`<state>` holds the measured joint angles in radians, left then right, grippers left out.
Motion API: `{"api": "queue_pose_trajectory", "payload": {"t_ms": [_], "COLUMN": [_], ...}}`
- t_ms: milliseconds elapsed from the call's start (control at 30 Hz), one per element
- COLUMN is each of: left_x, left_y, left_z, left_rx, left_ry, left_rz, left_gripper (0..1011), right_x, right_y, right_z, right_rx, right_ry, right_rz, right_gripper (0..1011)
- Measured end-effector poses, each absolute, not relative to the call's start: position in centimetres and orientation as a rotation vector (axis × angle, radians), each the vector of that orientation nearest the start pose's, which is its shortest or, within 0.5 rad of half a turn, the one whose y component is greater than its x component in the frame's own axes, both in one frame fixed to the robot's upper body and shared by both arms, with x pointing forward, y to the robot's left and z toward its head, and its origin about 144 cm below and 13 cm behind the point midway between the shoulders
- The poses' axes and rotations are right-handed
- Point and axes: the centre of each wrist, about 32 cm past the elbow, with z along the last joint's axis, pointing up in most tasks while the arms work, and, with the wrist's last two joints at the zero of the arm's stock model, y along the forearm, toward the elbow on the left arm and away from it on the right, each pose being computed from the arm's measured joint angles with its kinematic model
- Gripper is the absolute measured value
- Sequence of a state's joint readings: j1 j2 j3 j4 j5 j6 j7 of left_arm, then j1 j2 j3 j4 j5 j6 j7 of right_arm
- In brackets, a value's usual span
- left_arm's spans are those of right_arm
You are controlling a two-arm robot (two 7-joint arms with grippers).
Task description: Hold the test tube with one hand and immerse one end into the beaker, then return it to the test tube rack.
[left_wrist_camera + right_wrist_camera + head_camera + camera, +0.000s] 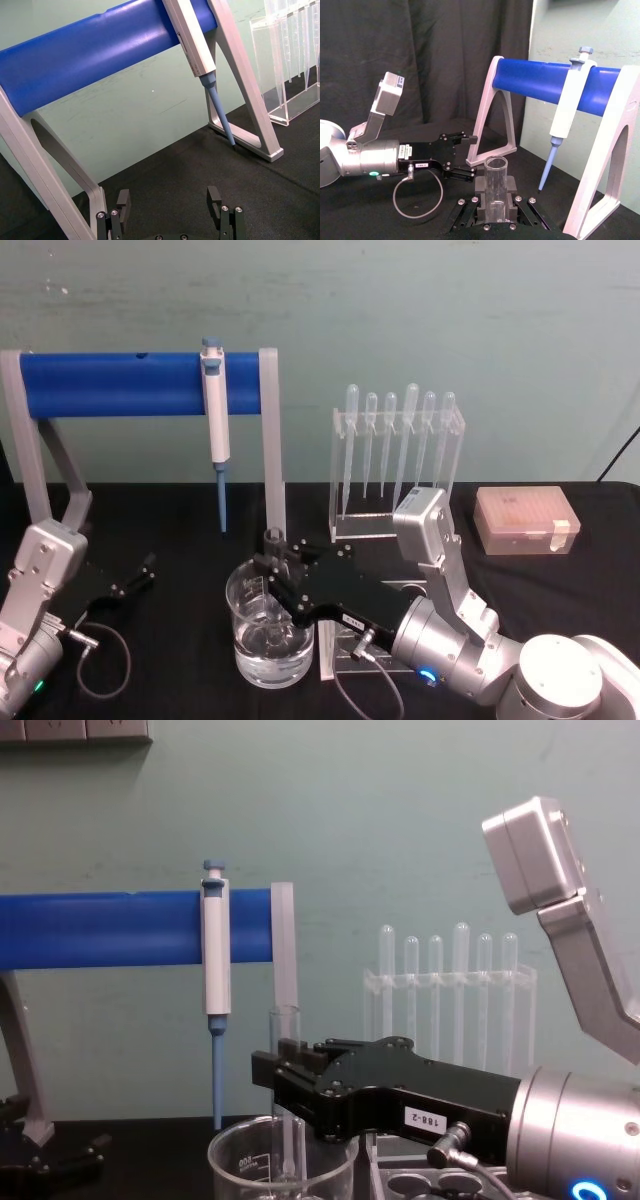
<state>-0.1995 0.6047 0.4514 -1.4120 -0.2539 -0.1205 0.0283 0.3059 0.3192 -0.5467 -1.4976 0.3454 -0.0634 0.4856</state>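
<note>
Head view shows you the right pincer reaching in from the right side, above the beaker. The beaker stands on the black desk in front of the robot, and there is some clear liquid in its bottom.

In the chest view the pincer is closed on the test tube and holds it upright. The open rim of the tube stands above the black fingers, and the lower part goes down past the rim of the beaker, inside the glass. Whether the round end touches the liquid, I cannot tell. The right wrist view confirms the grip for you: one finger pad presses on each side of the tube.

A clear rack with round holes stands just beside the beaker, under the right arm.

The left pincer rests low over the desk at the left, well apart from the beaker. Its fingers are spread wide and hold nothing. Behind it the white-and-blue pipettor hangs on the blue bar.
</note>
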Motion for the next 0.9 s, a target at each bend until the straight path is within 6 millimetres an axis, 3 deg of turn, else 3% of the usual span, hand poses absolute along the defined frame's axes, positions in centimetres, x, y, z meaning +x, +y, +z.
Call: {"api": "queue_pose_trajectory", "payload": {"t_ms": [900], "left_x": [48.86], "left_y": [30.97], "left_z": [113.98], "left_rx": [0.304], "left_ry": [-0.285], "left_rz": [1.248], "left_gripper": [1000], "right_x": [50.55], "right_y": [-16.69], "right_z": [118.33], "right_rx": [0.014], "right_ry": [-0.128], "right_rz": [-0.594], "right_gripper": [224]}}
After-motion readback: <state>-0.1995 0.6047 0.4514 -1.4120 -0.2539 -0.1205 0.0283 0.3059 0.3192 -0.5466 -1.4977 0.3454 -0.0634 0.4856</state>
